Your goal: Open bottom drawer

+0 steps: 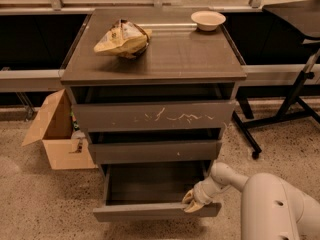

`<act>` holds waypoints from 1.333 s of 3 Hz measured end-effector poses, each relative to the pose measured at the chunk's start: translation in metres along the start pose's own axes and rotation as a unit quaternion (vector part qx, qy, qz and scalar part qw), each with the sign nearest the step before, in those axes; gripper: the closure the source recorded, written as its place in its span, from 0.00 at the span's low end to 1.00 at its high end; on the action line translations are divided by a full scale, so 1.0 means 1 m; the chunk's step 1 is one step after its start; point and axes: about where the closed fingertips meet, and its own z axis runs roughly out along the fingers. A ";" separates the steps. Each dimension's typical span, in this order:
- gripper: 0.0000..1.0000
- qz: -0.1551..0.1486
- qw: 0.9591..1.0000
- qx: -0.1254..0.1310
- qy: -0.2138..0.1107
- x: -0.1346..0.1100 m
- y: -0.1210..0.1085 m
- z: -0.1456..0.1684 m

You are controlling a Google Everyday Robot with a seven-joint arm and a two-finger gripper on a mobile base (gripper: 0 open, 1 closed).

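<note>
The bottom drawer (155,211) stood pulled well out of the cabinet (100,116), its dark inside showing below the two other fronts. The tool (192,202) sat at the right end of that drawer's front, against its top edge. Whether it was spread or pinching the edge, I cannot tell. On the top surface (185,54) lay a crumpled bag (122,37) and a white bowl (208,19), well apart.

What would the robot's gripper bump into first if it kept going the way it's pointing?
Most likely the bottom drawer. The gripper is at the right end of the open drawer's front and points down and left, straight at that front. Depth is unclear, so it may already be touching.
</note>
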 end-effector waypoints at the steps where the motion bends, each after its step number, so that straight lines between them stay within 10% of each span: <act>1: 0.99 -0.001 1.000 -0.010 -0.018 -0.013 0.018 0.008; 4: 0.22 -0.001 1.000 -0.010 -0.018 -0.012 0.018 0.007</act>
